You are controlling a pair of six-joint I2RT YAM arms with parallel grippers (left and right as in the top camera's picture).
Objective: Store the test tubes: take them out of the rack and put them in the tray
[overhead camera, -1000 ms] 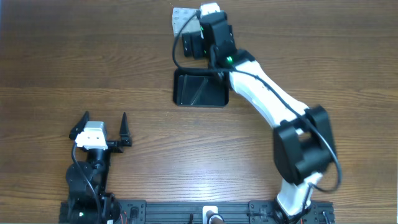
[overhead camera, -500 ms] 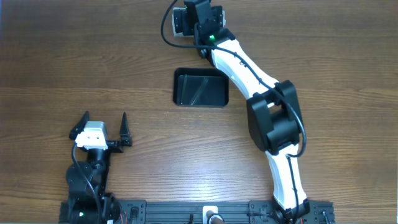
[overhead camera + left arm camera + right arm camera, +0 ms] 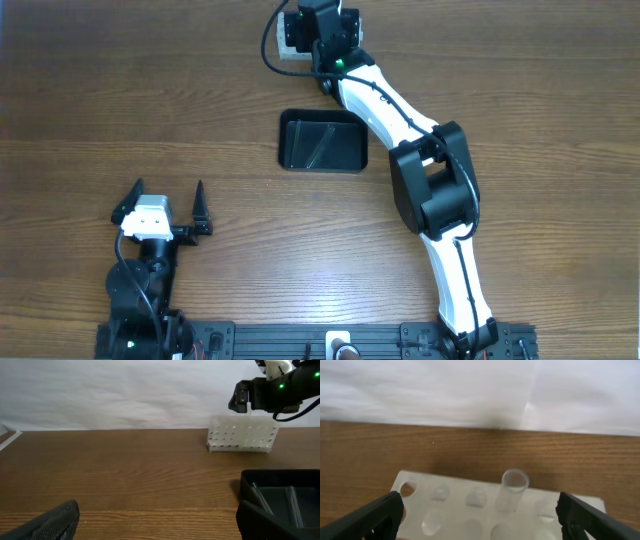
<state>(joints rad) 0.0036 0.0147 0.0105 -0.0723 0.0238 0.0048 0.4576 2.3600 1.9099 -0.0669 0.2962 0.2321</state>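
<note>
Standing in rack (image 3: 427, 484); test tube (image 3: 514, 491) ahead of wide-spread right tool (image 3: 480, 521)

The table (image 3: 540, 120) is warm brown, with fine wood grain running across it. The tray (image 3: 282, 140) is black. The rack (image 3: 242, 435) is translucent white — dotted with rows of round holes. The test tube (image 3: 513, 491) is clear. The right arm (image 3: 400, 112) is white with black joints — and several green lights.

The left arm sits folded low, close to its base, and its end effector (image 3: 168, 187) points forward with both fingers spread wide apart. The right arm stretches far out from its base, bent at the elbow, and its end effector (image 3: 479, 507) also has its fingers wide apart.
</note>
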